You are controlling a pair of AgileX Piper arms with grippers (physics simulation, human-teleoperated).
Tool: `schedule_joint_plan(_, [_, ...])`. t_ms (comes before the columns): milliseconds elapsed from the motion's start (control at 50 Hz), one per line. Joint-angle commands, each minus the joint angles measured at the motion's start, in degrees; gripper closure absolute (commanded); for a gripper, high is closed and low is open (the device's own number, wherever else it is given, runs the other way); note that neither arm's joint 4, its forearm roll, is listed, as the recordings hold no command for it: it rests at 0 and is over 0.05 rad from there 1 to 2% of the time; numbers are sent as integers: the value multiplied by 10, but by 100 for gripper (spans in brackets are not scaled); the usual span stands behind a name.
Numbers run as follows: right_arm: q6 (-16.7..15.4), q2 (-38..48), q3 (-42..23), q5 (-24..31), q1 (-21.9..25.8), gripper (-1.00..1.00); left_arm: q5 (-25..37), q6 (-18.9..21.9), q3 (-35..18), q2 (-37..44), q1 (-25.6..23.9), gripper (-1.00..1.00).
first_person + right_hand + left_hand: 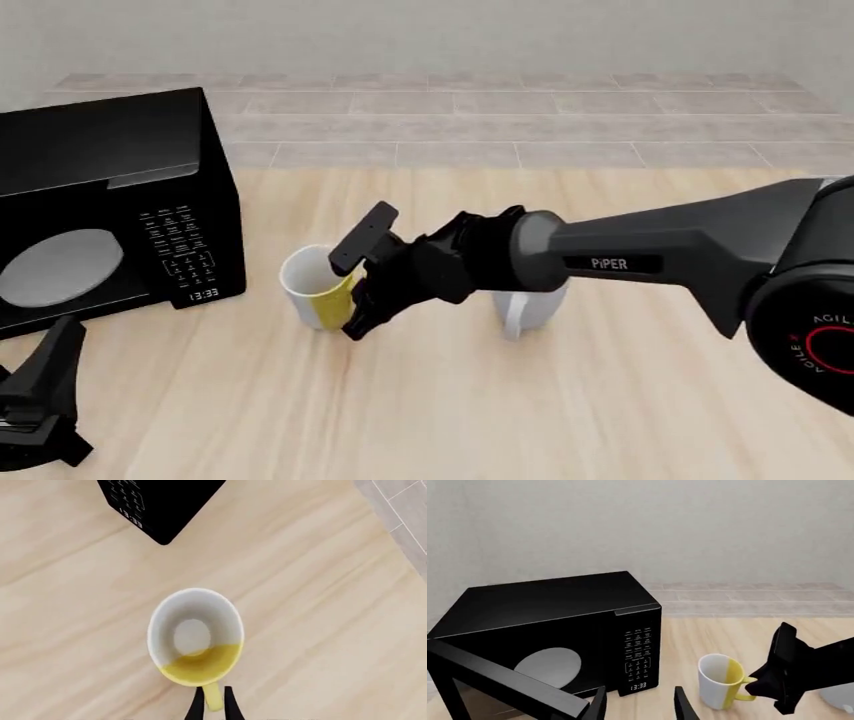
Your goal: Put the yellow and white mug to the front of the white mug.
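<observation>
Left gripper [38,400] sits nearest the camera at the front view's lower left, low over the table [561,400]; fingers apart, nothing between them. Table surface is pale wood with long grain.

Next out, mid-table: the yellow and white mug [315,290] stands upright on the wood, mouth up, inside empty. Its yellow handle [212,697] points toward the right arm. Right gripper [360,283] reaches in from the right; in the right wrist view the two fingertips [197,707] sit tight on either side of the handle, pinching it. The white mug [527,308] stands well to the right of it in the front view, mostly hidden behind the right arm; the two mugs do not touch.

Further left and back: black microwave [114,200], door [500,680] swung open, white plate [56,268] inside, clock reads 13:33.

Beyond the table edge: grey tiled floor [534,120], then a plain pale wall [694,525].
</observation>
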Motion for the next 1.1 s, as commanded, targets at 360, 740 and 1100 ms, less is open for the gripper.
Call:
schedule_joint_plan(360, [-26, -96, -3, 37, -16, 100, 0, 0, 0, 0, 0, -100])
schedule_joint_plan(740, [-25, -142, -43, 88, -73, 100, 0, 0, 0, 0, 0, -100])
schedule_joint_plan(1100, [-32, -147, -53, 98, -148, 100, 0, 0, 0, 0, 0, -100])
